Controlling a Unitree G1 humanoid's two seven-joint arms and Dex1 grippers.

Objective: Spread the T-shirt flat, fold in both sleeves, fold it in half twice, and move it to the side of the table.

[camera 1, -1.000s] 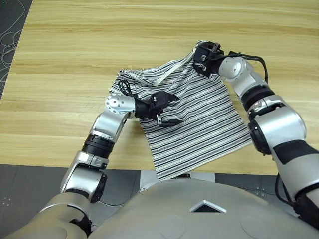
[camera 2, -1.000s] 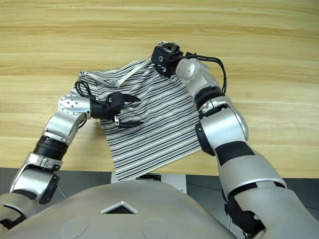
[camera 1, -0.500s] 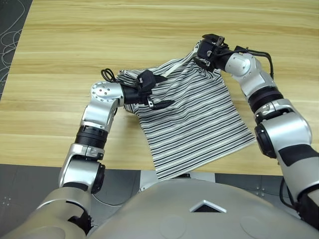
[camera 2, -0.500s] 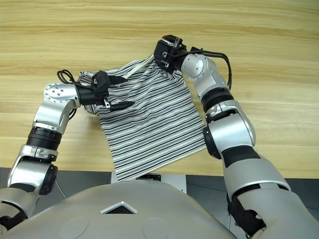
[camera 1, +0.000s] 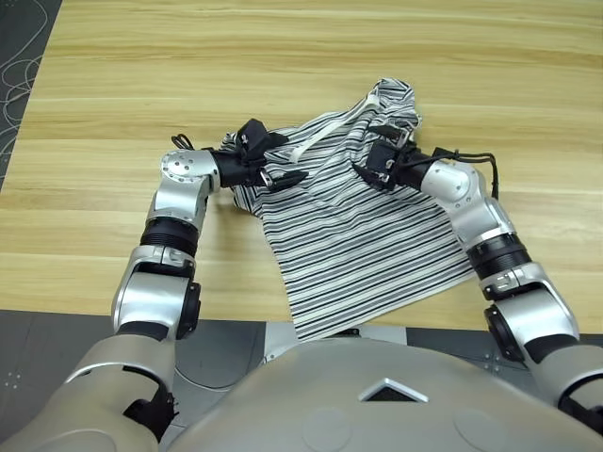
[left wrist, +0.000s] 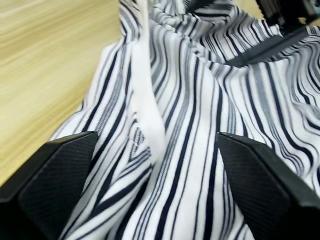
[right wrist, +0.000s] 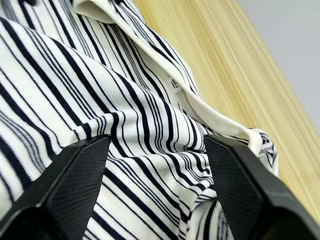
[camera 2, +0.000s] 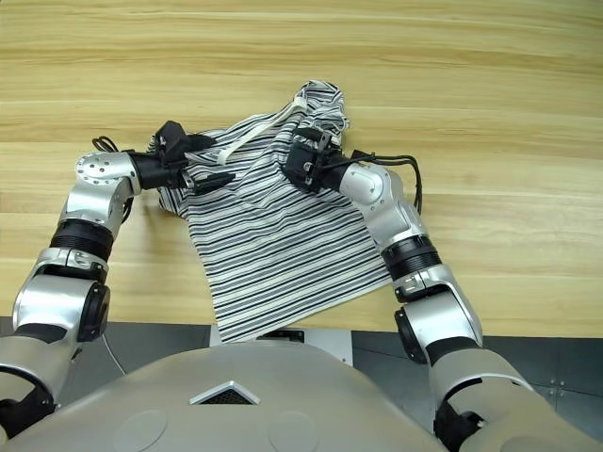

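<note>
A black-and-white striped T-shirt (camera 1: 358, 235) lies crumpled on the wooden table (camera 1: 283, 56), its lower hem hanging over the near edge. A white collar band (camera 1: 320, 137) runs across its far part, and a bunched fold (camera 1: 394, 99) stands up at the far right corner. My left gripper (camera 1: 287, 169) is open, low over the shirt's far left part, with striped cloth and the white band (left wrist: 147, 110) between its fingers (left wrist: 55, 175). Beside the bunched fold, my right gripper (camera 1: 363, 168) is open above the shirt's upper middle, striped cloth (right wrist: 125, 125) lying between its fingers (right wrist: 75, 185).
Bare wood stretches to the left, right and far side of the shirt. The table's near edge (camera 1: 94, 306) runs just in front of me. Cables (camera 1: 19, 56) lie on the dark floor beyond the table's left end.
My right gripper let go of the shirt's far right corner and drew back toward me over the cloth. My left gripper swung away from me, to the shirt's far left part.
</note>
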